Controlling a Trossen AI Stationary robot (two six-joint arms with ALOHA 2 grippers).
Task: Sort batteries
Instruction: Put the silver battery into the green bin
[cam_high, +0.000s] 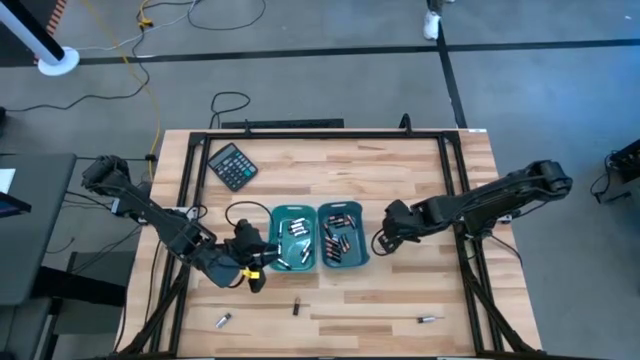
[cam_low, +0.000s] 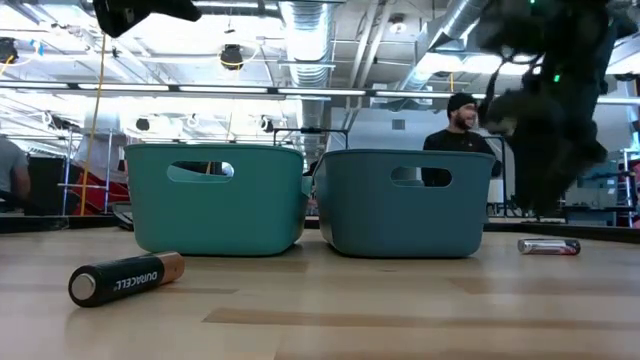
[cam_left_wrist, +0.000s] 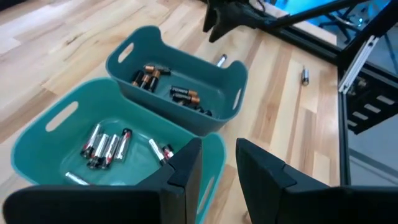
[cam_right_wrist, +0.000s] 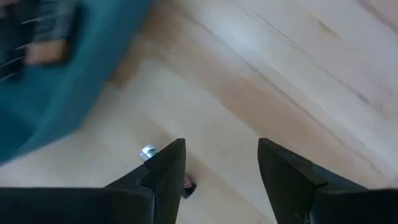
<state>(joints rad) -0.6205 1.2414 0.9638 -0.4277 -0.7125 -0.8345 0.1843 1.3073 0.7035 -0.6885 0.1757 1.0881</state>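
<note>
Two teal bins side by side at the table's middle: left bin with silvery batteries, right bin with dark batteries. Left gripper just left of the left bin; right gripper just right of the right bin. Three loose cells along the near edge. Black calculator far left.

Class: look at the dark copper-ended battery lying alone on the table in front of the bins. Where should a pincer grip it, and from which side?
Grip the battery at mid-body, coming straight down, fingers across its width. It lies flat on its side, clear of the bins, so its round flanks are free.
</note>
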